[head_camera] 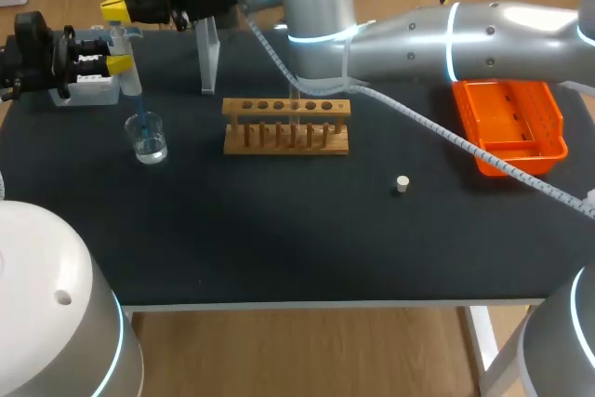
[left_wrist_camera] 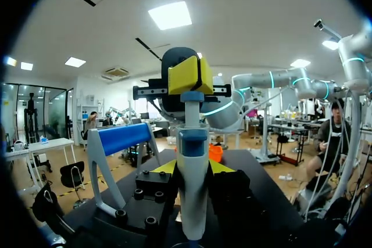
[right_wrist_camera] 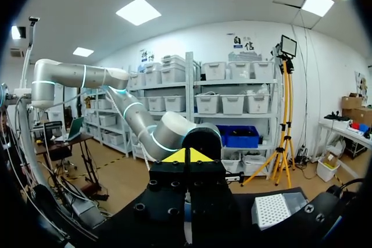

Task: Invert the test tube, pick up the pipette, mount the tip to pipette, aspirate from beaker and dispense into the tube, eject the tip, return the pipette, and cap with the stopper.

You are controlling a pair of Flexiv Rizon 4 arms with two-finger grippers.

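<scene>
Left gripper (head_camera: 121, 64) is clamped on the pipette (head_camera: 131, 79) at the table's (head_camera: 279, 248) far left. The pipette stands upright with its tip in the beaker (head_camera: 147, 137), and the right gripper (head_camera: 116, 6), fingers pinched together, sits on its top button. Rightward: wooden rack (head_camera: 286, 125) holding the test tube (head_camera: 296, 107), stopper (head_camera: 402, 184) loose on the table, orange tray (head_camera: 509, 123).

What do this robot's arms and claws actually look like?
The left arm and right arm are smooth, rounded silver-grey tubes with glowing cyan rings at the joints. A pale ribbed cable runs along the right one. The left gripper and right gripper are blocky black, bolted, with bright yellow fingertips.
</scene>
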